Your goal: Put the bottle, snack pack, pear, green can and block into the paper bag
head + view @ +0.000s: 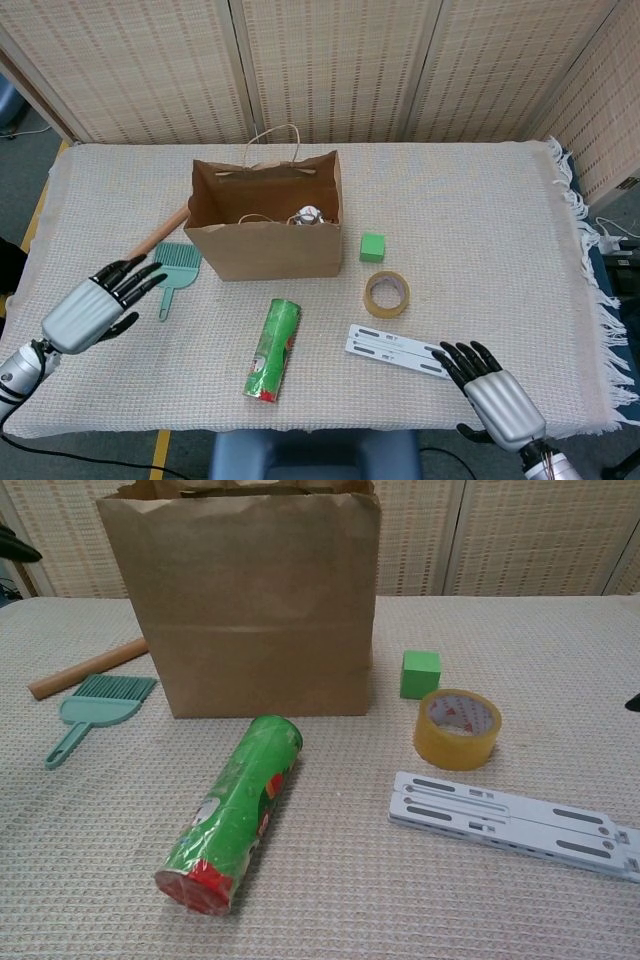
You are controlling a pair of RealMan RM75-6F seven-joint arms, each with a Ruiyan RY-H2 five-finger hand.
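Fingers apart on left hand (95, 307), right hand (492, 390); nothing held. Green cylindrical can (273, 350) lying at 6 o'clock of brown paper bag (265, 250): wrap mid-body, keep level.

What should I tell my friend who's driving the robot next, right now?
Left hand: holds nothing, fingers apart, above the table's left edge near the small green brush.
Right hand: holds nothing, fingers apart, at the front right, close to the white flat bracket.
Paper bag: upright and open, with some things already inside; only a crumpled whitish item shows, so I can't tell which ones are in.
Green can: lying on its side in front of the bag, still out.
Green block: on the table just right of the bag, still out.
Left to do: can and block into the bag.
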